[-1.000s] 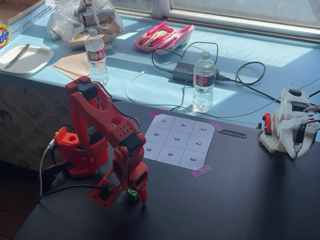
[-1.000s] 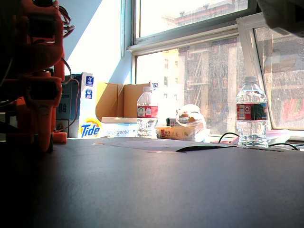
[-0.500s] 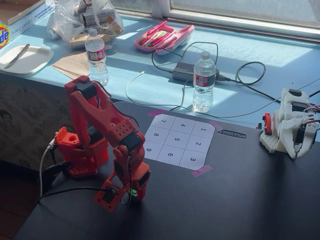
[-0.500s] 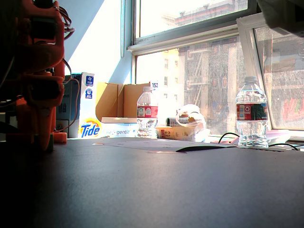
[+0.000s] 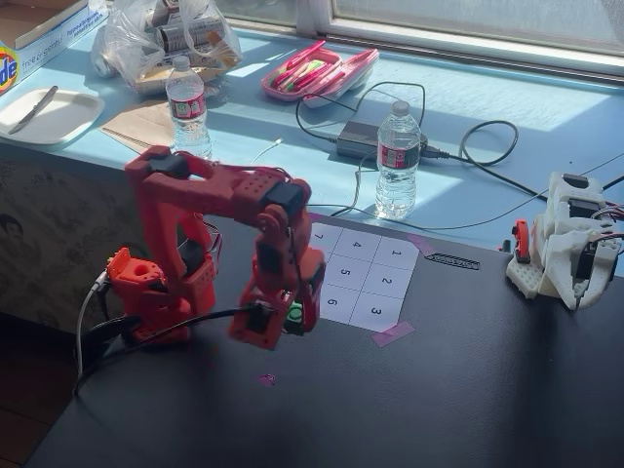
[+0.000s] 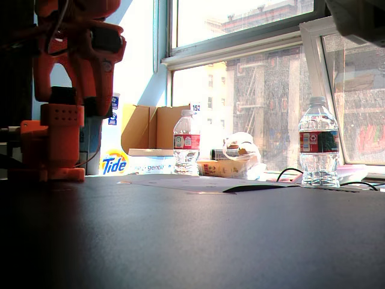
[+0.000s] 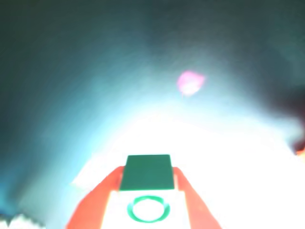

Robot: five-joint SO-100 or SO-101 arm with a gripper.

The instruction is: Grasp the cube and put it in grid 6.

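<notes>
Cube held at the sheet's near corner

We see the red arm [image 5: 210, 249] bent low over the black table [image 5: 439, 390], its gripper [image 5: 289, 320] clamped on the green cube [image 5: 293, 318], raised just beside grid 6 [image 5: 336, 303]; in the wrist view both fingers [image 7: 97, 200] flank the cube [image 7: 147, 171].

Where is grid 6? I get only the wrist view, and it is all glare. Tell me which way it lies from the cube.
Observer: In a fixed view, grid 6 lies just right of the cube, which the tool holds at the near edge of the numbered sheet.
Operator: Name its neighbours.
Observer: Cell 5 is behind it and cell 3 is to its right. The arm hides the cell on its left.
</notes>
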